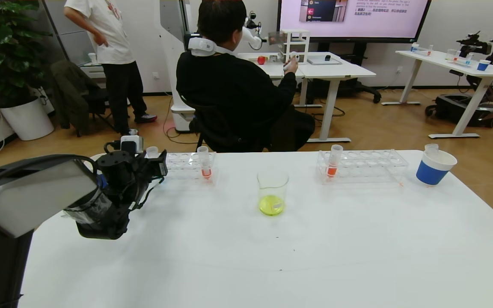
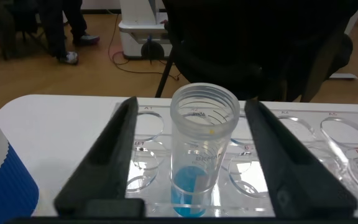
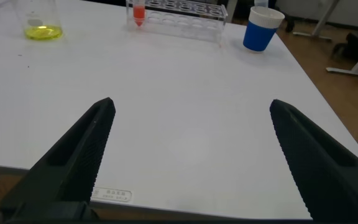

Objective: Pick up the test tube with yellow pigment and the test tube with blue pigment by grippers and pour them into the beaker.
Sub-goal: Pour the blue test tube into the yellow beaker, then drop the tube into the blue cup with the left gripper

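blue-pigment tube (image 2: 194, 186) between left hand (image 2: 191, 143) fingers, ungripped, hidden from head view, right hand (image 3: 191, 155) released

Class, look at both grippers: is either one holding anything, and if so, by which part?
Nothing is held yet. The left gripper straddles the test tube with blue pigment in its rack, fingers clear of the glass. The right gripper is open over the table.

1. A white desk (image 1: 246, 256) carries everything.
2. Two clear tube racks stand along its far side: the left rack (image 1: 186, 164) and the right rack (image 1: 364, 164).
3. Each rack holds an orange-red tube: the left one (image 1: 205, 164), the right one (image 1: 333, 162).
4. A blue-and-white paper cup (image 1: 434, 167) stands far right.
5. Beyond the desk, a seated person in black (image 1: 233, 85) faces away.
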`<state>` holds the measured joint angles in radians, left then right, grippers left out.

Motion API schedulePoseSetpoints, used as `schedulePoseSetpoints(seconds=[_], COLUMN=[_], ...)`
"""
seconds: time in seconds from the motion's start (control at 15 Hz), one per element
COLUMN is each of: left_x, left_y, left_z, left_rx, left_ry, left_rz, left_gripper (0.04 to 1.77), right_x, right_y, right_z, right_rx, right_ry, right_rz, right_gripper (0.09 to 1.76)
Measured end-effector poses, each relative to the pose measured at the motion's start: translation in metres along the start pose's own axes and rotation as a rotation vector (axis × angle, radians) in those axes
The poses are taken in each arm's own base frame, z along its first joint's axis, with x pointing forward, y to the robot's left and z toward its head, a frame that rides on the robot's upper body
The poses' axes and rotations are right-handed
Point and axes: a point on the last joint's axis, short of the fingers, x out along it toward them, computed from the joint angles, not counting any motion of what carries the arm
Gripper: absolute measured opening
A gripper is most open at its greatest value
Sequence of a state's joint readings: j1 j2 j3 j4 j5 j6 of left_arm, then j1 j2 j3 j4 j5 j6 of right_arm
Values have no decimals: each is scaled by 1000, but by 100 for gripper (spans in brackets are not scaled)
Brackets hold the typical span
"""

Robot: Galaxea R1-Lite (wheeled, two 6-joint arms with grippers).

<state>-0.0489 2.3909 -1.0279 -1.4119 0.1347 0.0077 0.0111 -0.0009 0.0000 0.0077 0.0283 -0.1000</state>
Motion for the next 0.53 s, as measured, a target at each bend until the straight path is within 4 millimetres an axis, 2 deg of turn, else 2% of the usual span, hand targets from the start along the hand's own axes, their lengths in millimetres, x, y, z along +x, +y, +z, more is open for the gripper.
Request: schedulePoseSetpoints(seconds=[0.07,0.13,0.27,0.33,0.53], left_x=[0,0,0,0,0], left_y=[0,0,0,0,0], left_z=[0,0,0,0,2], left_rx=[0,0,-2,-2,-2], left_ry=[0,0,-1,-1,-1], left_rz=[1,0,1,1,2], left_gripper=[55,37,57,50,50], right_x=[0,0,0,0,0], right_y=[0,0,0,0,0], right_z=[0,0,0,0,0], right_rx=[0,0,0,0,0], right_ry=[0,0,0,0,0], right_rz=[0,0,0,1,0], right_gripper=[174,174,174,174,174])
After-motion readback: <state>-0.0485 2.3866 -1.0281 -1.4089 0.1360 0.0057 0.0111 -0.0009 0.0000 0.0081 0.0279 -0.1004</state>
